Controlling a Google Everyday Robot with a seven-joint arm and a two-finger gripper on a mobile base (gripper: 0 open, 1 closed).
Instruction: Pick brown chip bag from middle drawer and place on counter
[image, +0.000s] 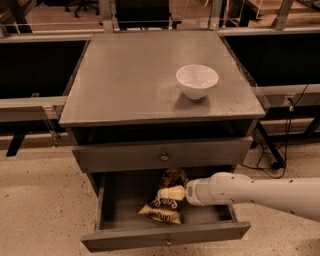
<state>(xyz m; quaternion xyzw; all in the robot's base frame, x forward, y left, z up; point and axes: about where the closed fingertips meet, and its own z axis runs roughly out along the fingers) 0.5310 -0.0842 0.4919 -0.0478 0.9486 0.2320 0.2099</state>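
Observation:
The brown chip bag (165, 204) lies in the open middle drawer (165, 239), running from the back towards the front, tan end near the front. My gripper (169, 193) reaches in from the right on a white arm (250, 192), its cream tip right over the bag's middle. The counter (130, 80) is the grey cabinet top above, with a white bowl (197, 81) on its right side.
The upper drawer front (162, 154) with its round knob is closed just above the gripper. Black shelving flanks the cabinet on both sides. Cables (280, 150) trail on the floor at the right.

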